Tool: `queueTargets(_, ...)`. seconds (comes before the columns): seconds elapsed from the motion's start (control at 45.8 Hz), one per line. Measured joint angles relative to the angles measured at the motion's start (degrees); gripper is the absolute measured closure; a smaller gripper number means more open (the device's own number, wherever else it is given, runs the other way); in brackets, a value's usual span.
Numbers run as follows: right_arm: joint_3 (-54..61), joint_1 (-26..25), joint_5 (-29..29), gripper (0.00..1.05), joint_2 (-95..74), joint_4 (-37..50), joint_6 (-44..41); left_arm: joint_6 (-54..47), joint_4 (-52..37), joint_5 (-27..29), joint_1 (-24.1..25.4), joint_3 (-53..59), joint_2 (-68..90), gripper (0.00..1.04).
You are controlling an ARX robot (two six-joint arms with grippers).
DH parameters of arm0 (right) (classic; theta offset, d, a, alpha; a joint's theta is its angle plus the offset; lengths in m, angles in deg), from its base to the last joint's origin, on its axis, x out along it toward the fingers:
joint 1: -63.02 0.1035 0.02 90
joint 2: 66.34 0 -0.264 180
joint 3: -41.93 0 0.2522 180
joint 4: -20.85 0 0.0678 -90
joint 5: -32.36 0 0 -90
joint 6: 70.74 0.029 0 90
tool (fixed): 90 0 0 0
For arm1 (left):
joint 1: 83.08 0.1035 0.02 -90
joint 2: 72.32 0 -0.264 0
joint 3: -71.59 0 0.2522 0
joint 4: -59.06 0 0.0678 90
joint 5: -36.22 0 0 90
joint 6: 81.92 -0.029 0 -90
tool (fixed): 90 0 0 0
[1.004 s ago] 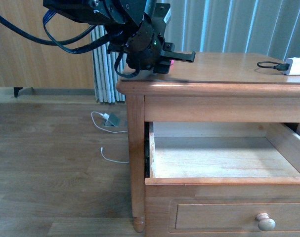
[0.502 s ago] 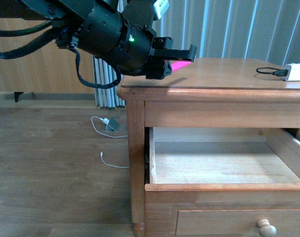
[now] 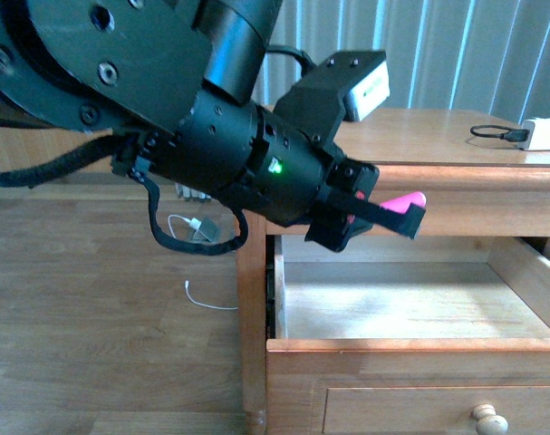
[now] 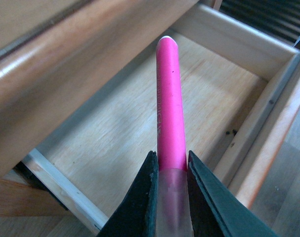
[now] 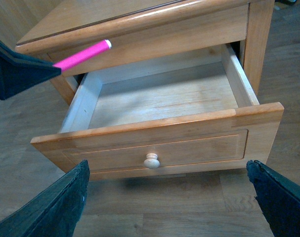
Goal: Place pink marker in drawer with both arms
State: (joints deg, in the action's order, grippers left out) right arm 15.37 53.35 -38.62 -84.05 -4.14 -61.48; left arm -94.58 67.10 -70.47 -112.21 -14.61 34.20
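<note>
Where left jaws pinch it, pink marker (image 4: 168,98) blurs — drawer (image 3: 410,345) cropped.

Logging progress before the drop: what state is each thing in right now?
Bright-pink cylindrical marker: gripped, held over the drawer, not inside.
Honey-brown wooden upper drawer: pulled open, nothing seen inside.
Black left gripper: shut on the marker.
Black right gripper: open, holding nothing.
White charger block: lying on the cabinet top.

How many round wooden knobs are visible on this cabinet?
1. The round pale wooden knob sits at the middle of the front panel of the open honey-brown wooden drawer. Others may be hidden below, outside the pictures.
</note>
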Motion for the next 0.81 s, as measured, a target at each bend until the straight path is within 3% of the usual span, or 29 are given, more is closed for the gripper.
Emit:
queueTargets(0.655, 0.0, 0.0, 0.0, 0.08, 0.0, 0.0, 0.0, -1.7, 2.9, 3.1, -1.2, -9.4, 15.8, 0.91)
queueTargets(0.807, 0.0, 0.0, 0.0, 0.08, 0.0, 0.0, 0.0, -1.4, 2.6, 4.5, -1.3, -9.5, 16.6, 0.67)
